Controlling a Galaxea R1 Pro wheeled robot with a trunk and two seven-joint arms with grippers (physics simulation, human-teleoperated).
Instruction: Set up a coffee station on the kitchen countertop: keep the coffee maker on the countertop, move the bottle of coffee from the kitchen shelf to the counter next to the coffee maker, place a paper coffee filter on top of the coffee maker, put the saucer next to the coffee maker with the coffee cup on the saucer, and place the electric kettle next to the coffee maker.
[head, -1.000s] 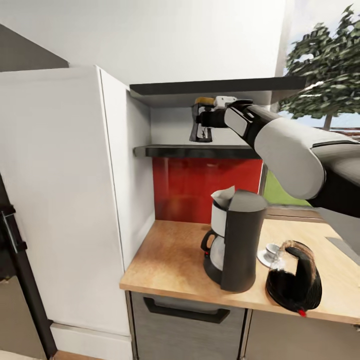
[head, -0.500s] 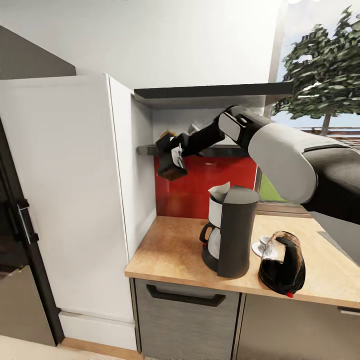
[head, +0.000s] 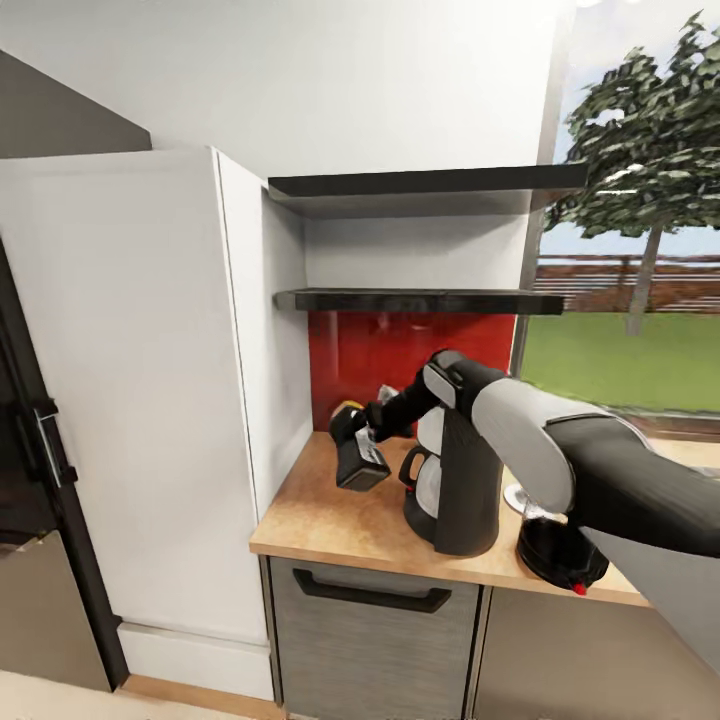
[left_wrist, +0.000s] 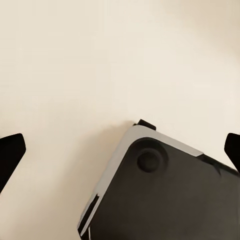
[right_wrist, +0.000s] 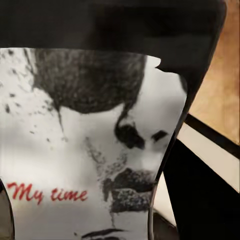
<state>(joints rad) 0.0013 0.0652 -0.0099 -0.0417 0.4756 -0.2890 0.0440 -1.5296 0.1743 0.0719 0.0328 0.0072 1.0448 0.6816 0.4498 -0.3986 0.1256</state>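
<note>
My right gripper (head: 366, 437) is shut on the bottle of coffee (head: 357, 457), a dark jar with a yellow lid and a white label. I hold it tilted, low over the countertop (head: 330, 515), just left of the coffee maker (head: 462, 495). The right wrist view shows the bottle's label (right_wrist: 85, 150) up close. My right arm crosses the coffee maker's top and hides the paper coffee filter. The electric kettle (head: 553, 550) stands to the right of the machine. Behind it peeks the saucer (head: 514, 497). My left gripper (left_wrist: 120, 150) is open over a beige floor.
A tall white cabinet (head: 150, 400) walls the countertop's left end. Two dark shelves (head: 420, 300) hang above a red backsplash (head: 370, 365). Below the worktop is a grey drawer with a black handle (head: 365, 597). A dark corner of my base (left_wrist: 165, 195) lies under the left gripper.
My right arm has swung down from the shelf, carrying the bottle of coffee to just above the countertop left of the coffee maker. The arm now covers the machine's top.
</note>
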